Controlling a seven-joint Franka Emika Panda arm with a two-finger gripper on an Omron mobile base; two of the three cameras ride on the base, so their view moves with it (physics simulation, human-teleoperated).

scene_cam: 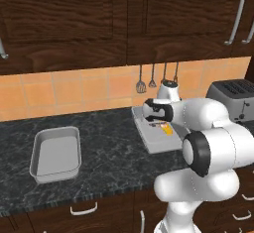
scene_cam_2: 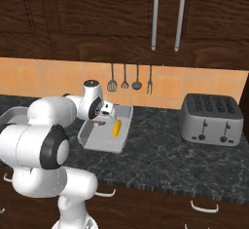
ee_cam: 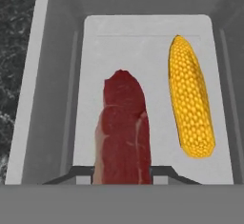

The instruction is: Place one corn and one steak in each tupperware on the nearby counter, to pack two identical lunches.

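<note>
While gripping steak (ee_cam: pixel 123 127): end effector (ee_cam: pixel 122 173) narrow.

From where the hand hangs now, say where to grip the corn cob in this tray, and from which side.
Grip the corn cob across its thick middle, coming straight down from above. It lies flat on the tray floor, beside and apart from the steak, so fingers fit either side.

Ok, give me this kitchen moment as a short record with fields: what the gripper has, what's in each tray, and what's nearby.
gripper: shut on the steak, held over the right tupperware
right tupperware: corn lying on its floor, beside the steak
left tupperware: nothing in it
counter: black marbled stone, both trays on it
toaster: on the counter, right of the trays
utensils: hanging on the tiled wall
</note>
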